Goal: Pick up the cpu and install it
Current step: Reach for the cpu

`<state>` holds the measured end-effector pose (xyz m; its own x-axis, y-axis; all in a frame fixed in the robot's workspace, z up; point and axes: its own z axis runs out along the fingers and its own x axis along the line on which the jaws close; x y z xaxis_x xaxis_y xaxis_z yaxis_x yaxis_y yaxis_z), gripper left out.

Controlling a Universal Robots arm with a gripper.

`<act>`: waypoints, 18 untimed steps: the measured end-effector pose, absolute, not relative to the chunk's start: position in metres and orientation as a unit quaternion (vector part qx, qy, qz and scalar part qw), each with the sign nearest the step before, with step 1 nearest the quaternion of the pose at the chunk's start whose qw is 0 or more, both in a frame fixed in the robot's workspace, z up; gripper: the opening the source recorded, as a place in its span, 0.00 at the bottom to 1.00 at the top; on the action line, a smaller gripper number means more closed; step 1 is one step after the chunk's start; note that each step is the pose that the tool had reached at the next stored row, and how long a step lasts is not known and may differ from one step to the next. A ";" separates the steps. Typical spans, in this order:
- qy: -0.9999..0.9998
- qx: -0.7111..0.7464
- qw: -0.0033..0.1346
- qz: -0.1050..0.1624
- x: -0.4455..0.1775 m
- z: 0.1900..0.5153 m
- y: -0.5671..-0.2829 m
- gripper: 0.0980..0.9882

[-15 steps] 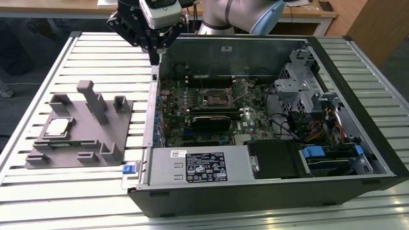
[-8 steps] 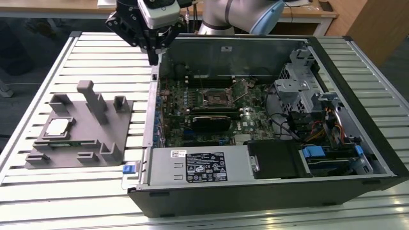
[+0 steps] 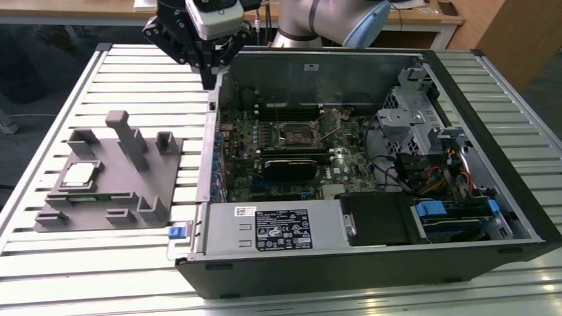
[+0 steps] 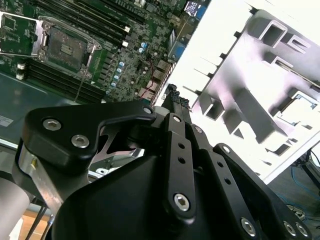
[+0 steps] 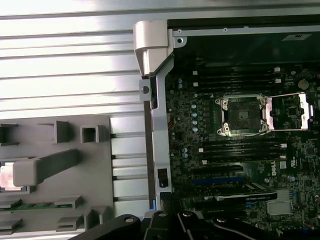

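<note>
One gripper point(image 3: 209, 82), hanging above the wall of the open computer case point(image 3: 213, 151) on the exterior view's left, between the grey tray point(image 3: 97, 205) and the motherboard point(image 3: 246, 145). Both fingers point(image 4: 173, 105) together, tapering to a single tip, clamped on nothing. Held high and clear of both sides, probably to give the wrist cameras a look at tray and board at once.

Not yet picked up: cpu point(image 3: 79, 174), lying flat, shiny side up, in a shallow square pocket of the tray, well apart from the gripper. Seated in that recess most likely to keep it square and reachable straight from above. Glimpsed too in the first wrist view, cpu point(image 5: 4, 177) partly behind a grey post point(image 5: 45, 167).

Tray resting on the slatted metal table point(image 3: 141, 72), just beside the case. Short travel from pocket to board, by the look of it.

Socket point(image 3: 297, 135) near the middle of the board, bare. Same socket point(image 5: 243, 116) in the first wrist view, with its metal retaining frame point(image 5: 292, 112) swung open to one side, presumably to take the chip without obstruction. Nothing installed; task judged at its very start.
</note>
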<state>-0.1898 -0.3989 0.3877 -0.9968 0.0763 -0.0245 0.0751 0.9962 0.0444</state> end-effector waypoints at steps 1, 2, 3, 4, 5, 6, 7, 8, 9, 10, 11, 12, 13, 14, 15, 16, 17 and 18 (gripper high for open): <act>0.999 0.038 0.013 0.022 -0.190 0.388 -0.399 0.01; 0.999 0.038 0.013 0.022 -0.191 0.388 -0.399 0.01; 0.999 0.038 0.013 0.022 -0.191 0.388 -0.399 0.01; 0.999 0.038 0.013 0.022 -0.192 0.388 -0.399 0.01; 0.999 0.038 0.013 0.022 -0.192 0.388 -0.399 0.01; 0.999 0.038 0.013 0.022 -0.193 0.388 -0.399 0.01; 0.999 0.038 0.013 0.022 -0.193 0.388 -0.399 0.01; 0.999 0.038 0.013 0.022 -0.193 0.387 -0.399 0.01; 0.999 0.038 0.013 0.022 -0.194 0.387 -0.399 0.01; 0.999 0.038 0.013 0.022 -0.194 0.387 -0.399 0.01; 0.999 0.038 0.013 0.022 -0.195 0.387 -0.399 0.01; 0.999 0.038 0.013 0.022 -0.195 0.387 -0.399 0.01; 0.999 0.038 0.013 0.022 -0.196 0.387 -0.399 0.01; 0.999 0.038 0.013 0.022 -0.197 0.387 -0.399 0.01; 0.999 0.038 0.013 0.022 -0.197 0.387 -0.399 0.01; 0.999 0.038 0.013 0.022 -0.198 0.387 -0.399 0.01; 0.999 0.038 0.013 0.022 -0.198 0.387 -0.399 0.01; 0.999 0.038 0.013 0.022 -0.199 0.387 -0.399 0.01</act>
